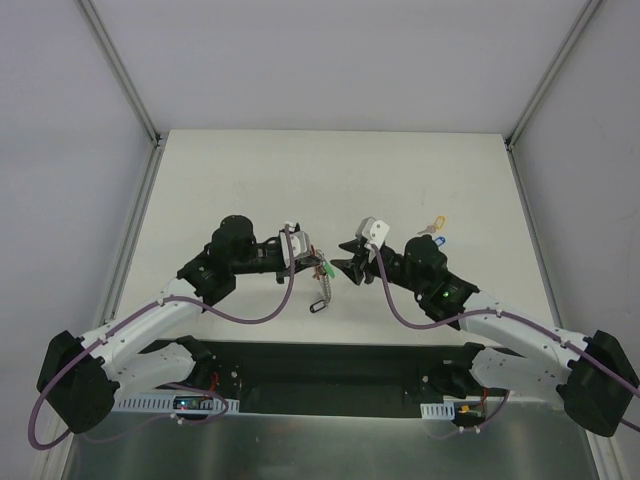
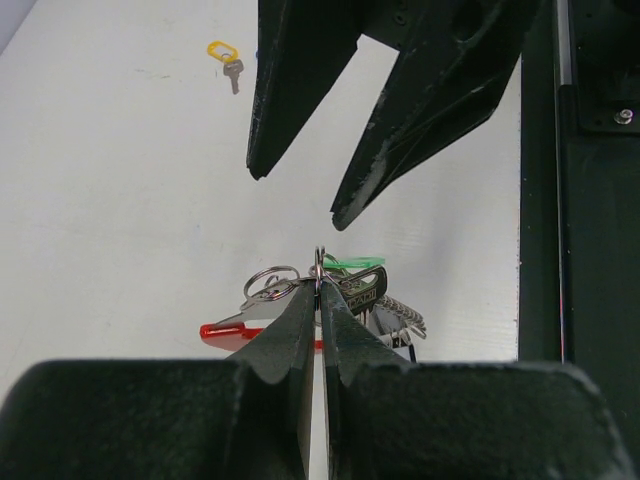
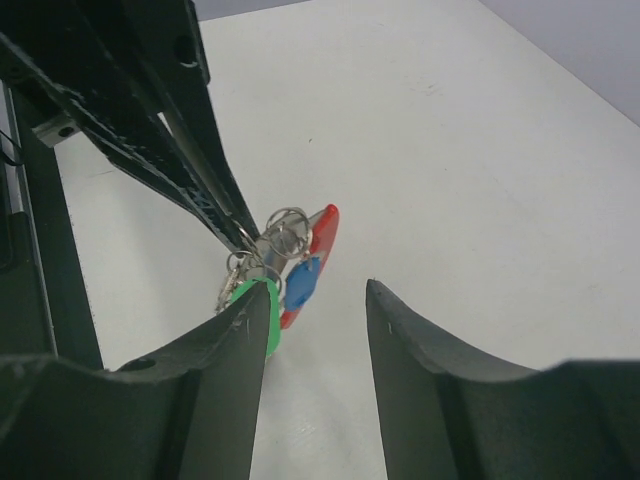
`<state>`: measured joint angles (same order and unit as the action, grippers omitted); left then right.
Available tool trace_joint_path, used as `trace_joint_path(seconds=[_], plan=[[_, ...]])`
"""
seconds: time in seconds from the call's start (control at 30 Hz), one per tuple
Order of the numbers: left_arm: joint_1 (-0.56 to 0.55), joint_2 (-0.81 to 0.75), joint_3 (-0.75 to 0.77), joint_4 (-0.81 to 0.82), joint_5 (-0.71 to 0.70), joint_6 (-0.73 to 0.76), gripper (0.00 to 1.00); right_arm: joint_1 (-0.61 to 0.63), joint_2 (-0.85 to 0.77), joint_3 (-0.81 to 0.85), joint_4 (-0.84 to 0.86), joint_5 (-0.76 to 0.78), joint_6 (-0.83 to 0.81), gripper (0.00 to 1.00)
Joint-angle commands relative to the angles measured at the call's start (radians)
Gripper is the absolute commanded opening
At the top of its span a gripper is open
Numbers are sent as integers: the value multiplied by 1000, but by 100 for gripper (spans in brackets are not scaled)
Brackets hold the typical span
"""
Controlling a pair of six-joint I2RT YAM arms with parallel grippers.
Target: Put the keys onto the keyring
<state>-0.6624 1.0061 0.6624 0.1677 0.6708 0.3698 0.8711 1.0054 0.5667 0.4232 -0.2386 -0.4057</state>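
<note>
The white surface [image 1: 300,170] carries very little, and the work takes place above its near middle. There the left arm [image 1: 150,320] and the right arm [image 1: 510,330] reach inward so that their tips face each other closely.

The left gripper [image 2: 318,292] has its jaws pressed together on a thin wire ring at the top of the keyring [image 1: 322,285]. Pinching there lets the rest of the bunch trail down and toward the bases, which leaves it exposed to the other arm. I cannot tell whether its lower end touches the surface.

The right gripper [image 3: 317,290] has its jaws spread and holds nothing. Its fingertips sit on either side of the bunch and just short of it. I judge it is placed to take a second hold, so the ring can be steadied or pried open against the left pinch.

The red loop [image 3: 325,228] curves beside the wire rings. The green key [image 2: 355,263] and the blue key [image 3: 305,280] sit tight in the same cluster, seemingly already threaded on, though the exact link is too fine to see.

The yellow key [image 2: 224,55] lies flat on the surface, well apart from the bunch, beyond the right arm's wrist. By my reckoning it and the other blue key beside it are the ones left to add, so the free right jaws will have to fetch them while the left keeps the ring presented.
</note>
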Motion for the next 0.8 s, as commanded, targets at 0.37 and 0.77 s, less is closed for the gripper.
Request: trace_joint_path(seconds=[0.37, 0.77], plan=[[-11, -38, -40, 214, 61, -69, 0, -148, 79, -16, 256, -297, 209, 45], [-11, -49, -44, 225, 35, -71, 0, -192, 105, -25, 348, -412, 289, 39]])
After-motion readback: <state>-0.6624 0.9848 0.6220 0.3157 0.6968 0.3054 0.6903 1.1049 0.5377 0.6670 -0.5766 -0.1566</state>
